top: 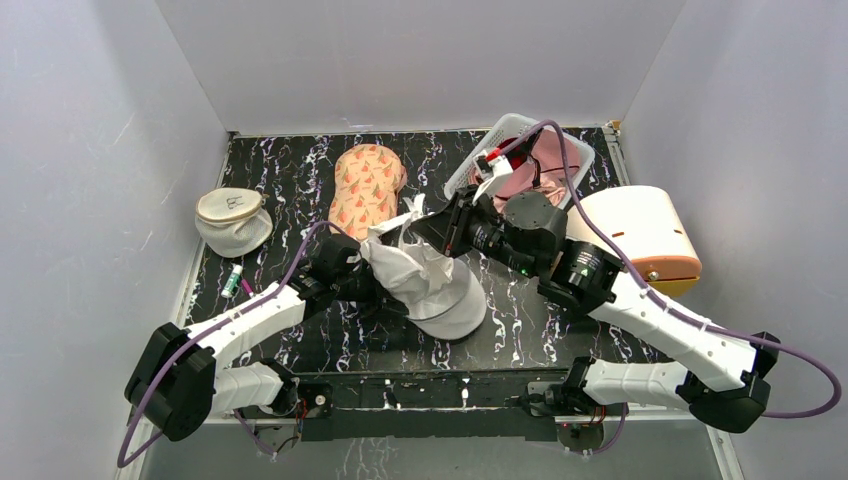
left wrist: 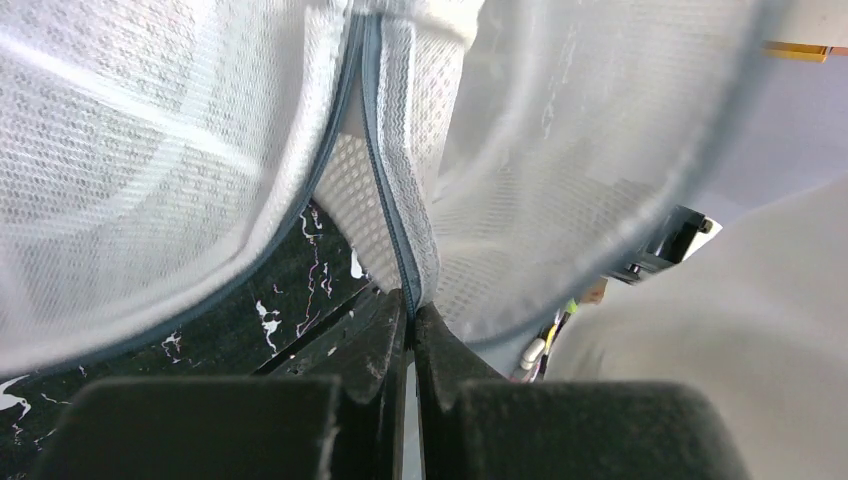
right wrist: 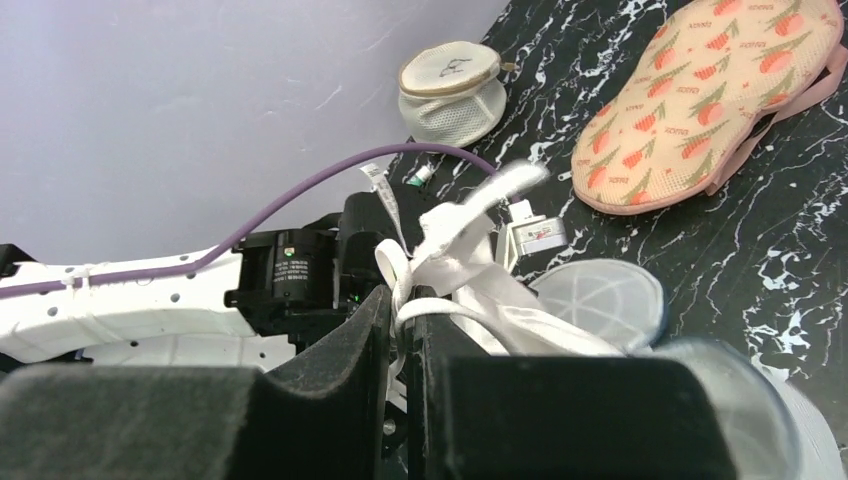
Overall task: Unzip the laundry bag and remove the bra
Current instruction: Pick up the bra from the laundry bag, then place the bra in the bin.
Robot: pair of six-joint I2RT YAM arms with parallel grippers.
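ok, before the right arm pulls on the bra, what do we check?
1. Left pincer shut on the laundry bag at its zip: ok.
2. Right pincer shut on the bra by its straps: ok.
3. Zip open far enough: cannot tell, only a short stretch shows.
4. Bra cups out of the bag: cannot tell, white fabric bunches between the two pincers.
5. Correct bag held, not the cream-topped pouch: ok, that one lies apart at far left.
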